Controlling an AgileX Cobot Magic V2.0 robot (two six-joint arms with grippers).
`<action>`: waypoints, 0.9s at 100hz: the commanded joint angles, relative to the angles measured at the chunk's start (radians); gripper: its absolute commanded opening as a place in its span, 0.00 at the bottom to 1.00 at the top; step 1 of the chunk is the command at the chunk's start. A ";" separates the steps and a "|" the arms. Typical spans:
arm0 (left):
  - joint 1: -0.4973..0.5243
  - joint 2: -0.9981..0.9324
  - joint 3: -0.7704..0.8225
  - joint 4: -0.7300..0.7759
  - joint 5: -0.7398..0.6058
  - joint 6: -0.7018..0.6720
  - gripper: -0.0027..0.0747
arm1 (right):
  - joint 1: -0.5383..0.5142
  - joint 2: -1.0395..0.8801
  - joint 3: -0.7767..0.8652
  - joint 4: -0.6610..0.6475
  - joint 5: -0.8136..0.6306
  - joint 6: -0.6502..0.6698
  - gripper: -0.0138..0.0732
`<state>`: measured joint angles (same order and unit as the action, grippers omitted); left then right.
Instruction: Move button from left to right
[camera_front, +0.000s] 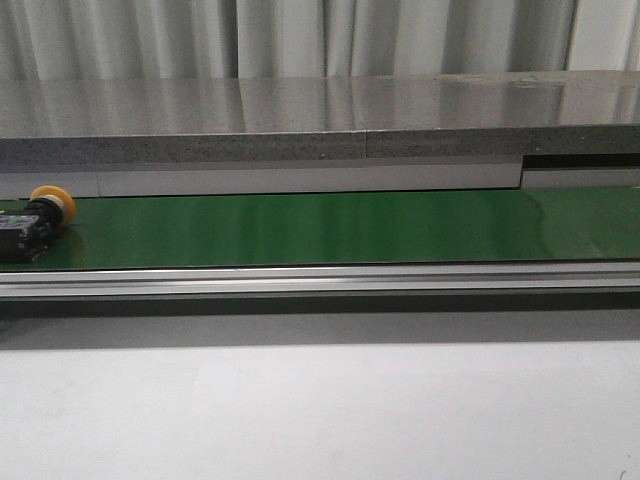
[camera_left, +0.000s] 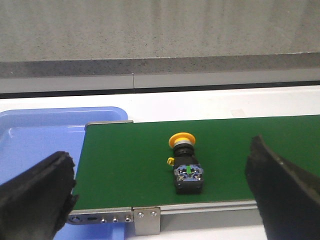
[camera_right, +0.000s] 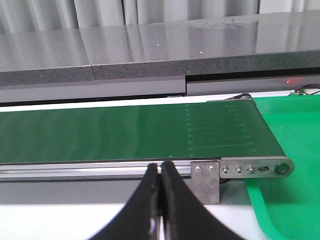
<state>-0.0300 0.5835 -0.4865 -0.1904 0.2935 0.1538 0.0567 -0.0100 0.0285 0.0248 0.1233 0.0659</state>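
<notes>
Between the wide-apart fingers of my left hand (camera_left: 162, 195), a little ahead of them, the button (camera_left: 185, 162) lies on its side on the green belt (camera_left: 125, 165), not yet grasped. I judge the task is only beginning. My right hand (camera_right: 161, 200) has fingers pressed together, empty, before the belt's other end. Beside the left hand sits a blue tray (camera_left: 30, 135); behind the belt runs a grey ledge (camera_front: 300, 120) and curtains (camera_front: 150, 35).

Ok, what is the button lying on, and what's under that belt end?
The button lies on its side on the green belt, near its left end. A blue tray sits beyond that end and reaches under it; how far is hidden by the belt.
</notes>
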 joint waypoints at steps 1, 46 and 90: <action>-0.006 -0.102 0.067 -0.017 -0.133 -0.001 0.90 | 0.002 -0.019 -0.016 -0.006 -0.083 -0.004 0.08; -0.006 -0.286 0.224 -0.017 -0.214 -0.001 0.90 | 0.002 -0.019 -0.016 -0.006 -0.083 -0.004 0.08; -0.006 -0.286 0.224 -0.017 -0.214 -0.001 0.51 | 0.002 -0.019 -0.016 -0.006 -0.083 -0.004 0.08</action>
<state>-0.0300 0.2921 -0.2351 -0.1964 0.1660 0.1538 0.0567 -0.0100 0.0285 0.0248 0.1233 0.0683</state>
